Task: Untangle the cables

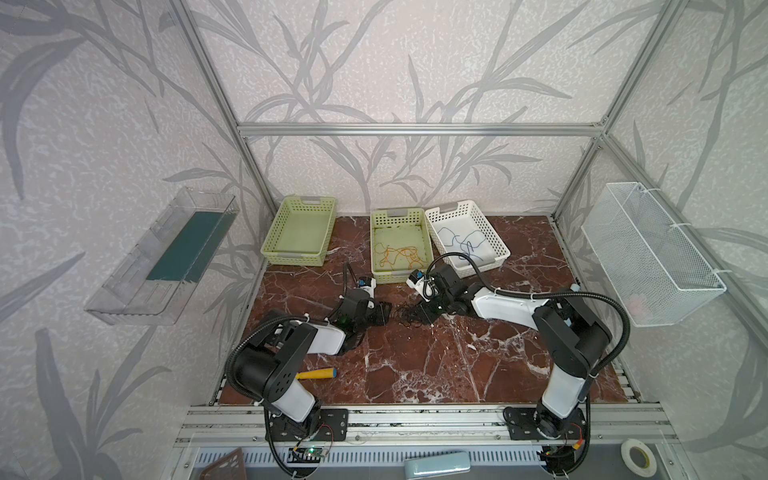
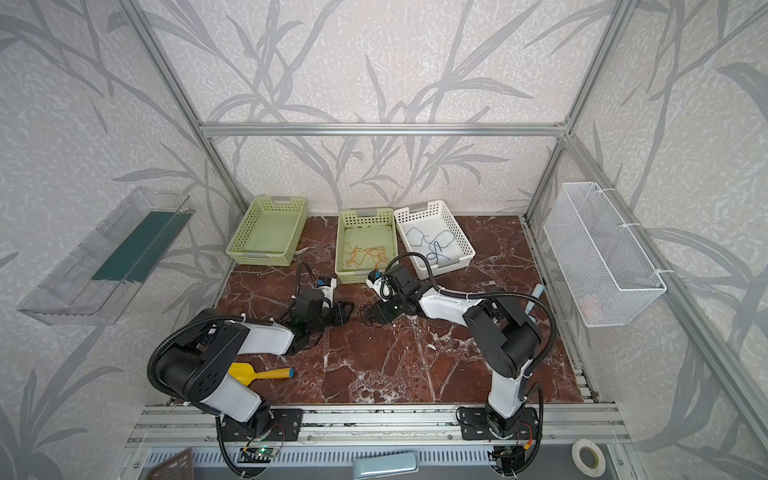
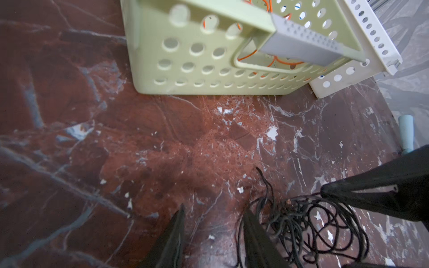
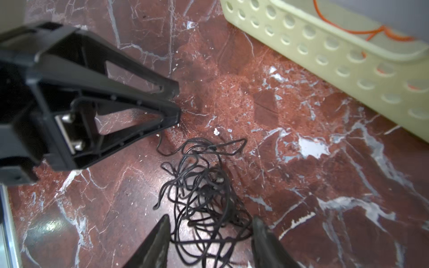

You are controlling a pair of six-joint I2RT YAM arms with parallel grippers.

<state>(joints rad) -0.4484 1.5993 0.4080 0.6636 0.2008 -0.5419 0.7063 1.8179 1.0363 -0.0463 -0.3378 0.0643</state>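
Untangling now concerns the black cables [image 4: 202, 192], heaped on the worktop [image 1: 415, 365]. Right gripper [image 4: 210, 218] is spread astride them and left gripper [image 3: 214, 208] is spread alongside. Next, each should probably pinch a separate strand.

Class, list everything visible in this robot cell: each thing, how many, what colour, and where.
table: one, red-brown marble, cell floor
green baskets: two, pale green, back; left one empty
white basket: one, white, back right
orange cables: bunch, orange, in second green basket
blue cables: bunch, blue, in white basket
dark cables: one tangle, black, table centre
scoop: one, yellow, front left
wire basket: one, white, right wall
clear tray: one, transparent, left wall
left gripper: one, black, jaws open beside tangle
right gripper: one, black, jaws open astride tangle
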